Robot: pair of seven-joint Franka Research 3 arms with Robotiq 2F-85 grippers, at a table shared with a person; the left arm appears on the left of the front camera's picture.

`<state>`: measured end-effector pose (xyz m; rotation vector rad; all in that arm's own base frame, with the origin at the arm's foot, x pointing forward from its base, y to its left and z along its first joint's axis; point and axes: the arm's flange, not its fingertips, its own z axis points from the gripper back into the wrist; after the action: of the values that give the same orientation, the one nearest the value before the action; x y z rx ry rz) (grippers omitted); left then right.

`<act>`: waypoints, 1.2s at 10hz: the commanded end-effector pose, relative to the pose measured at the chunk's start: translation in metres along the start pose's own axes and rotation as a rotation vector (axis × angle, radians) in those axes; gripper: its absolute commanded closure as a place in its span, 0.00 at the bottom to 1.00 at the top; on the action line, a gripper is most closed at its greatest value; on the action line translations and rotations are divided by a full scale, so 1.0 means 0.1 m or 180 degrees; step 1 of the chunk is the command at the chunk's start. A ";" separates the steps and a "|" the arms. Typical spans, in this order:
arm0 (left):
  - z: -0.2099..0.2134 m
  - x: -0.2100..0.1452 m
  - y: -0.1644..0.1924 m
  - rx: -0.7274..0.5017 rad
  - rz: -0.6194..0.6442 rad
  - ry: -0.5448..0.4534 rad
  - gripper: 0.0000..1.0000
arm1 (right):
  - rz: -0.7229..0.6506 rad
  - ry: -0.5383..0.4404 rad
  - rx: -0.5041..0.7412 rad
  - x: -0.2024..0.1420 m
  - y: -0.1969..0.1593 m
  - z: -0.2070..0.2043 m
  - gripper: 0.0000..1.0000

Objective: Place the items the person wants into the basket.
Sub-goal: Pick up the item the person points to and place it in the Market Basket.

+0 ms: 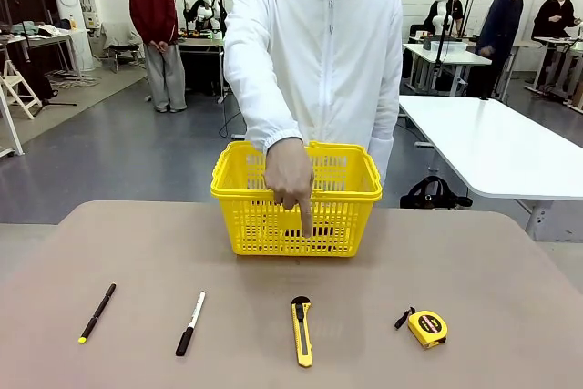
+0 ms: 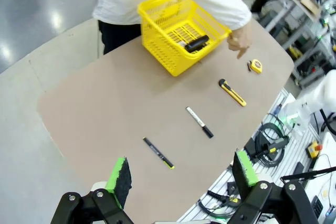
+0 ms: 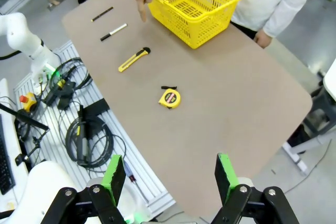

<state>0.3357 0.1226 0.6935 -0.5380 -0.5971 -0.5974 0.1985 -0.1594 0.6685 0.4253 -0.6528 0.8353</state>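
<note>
Inside the basket (image 2: 167,56), something dark (image 2: 197,44)

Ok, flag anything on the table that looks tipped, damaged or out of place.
Nothing stands out: the basket stands upright, and the pen, marker, knife and tape measure lie apart in a row on the table.

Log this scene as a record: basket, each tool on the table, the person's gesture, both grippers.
Basket: yellow, upright, at the far side of the table, just in front of the person
Tools, robot's left to right: black pen, white marker, yellow knife, tape measure; all lying on the table, apart from each other
Person's hand: index finger pointing down in front of the Basket, roughly in line with the yellow knife
Left gripper: open, holding nothing, high over the table
Right gripper: open, holding nothing, high over the table
</note>
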 end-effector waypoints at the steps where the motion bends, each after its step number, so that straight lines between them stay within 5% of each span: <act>1: -0.43 0.91 -0.55 -0.0067 -0.0173 0.0704 0.00 | 0.0034 -0.0035 0.0055 0.02 0.00 -0.01 0.11; 3: -1.37 1.44 -1.06 -0.0154 -0.0220 0.1523 0.00 | 0.0034 -0.0035 0.0055 0.02 0.00 -0.01 0.11; 5: -2.35 1.53 -1.64 -0.0086 -0.0138 0.2125 0.00 | 0.0034 -0.0035 0.0055 0.02 0.00 -0.01 0.11; 9: -3.58 0.99 -2.23 0.1085 0.0581 0.1894 0.00 | 0.0034 -0.0035 0.0055 0.02 0.00 -0.01 0.11; 12: -3.94 0.80 -2.32 0.1437 0.0891 0.1636 0.00 | 0.0034 -0.0035 0.0055 0.02 0.00 -0.01 0.11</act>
<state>0.3821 -0.3096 0.5380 -0.0526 -0.1268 -0.3502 0.1980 -0.1584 0.6691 0.4183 -0.6489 0.8314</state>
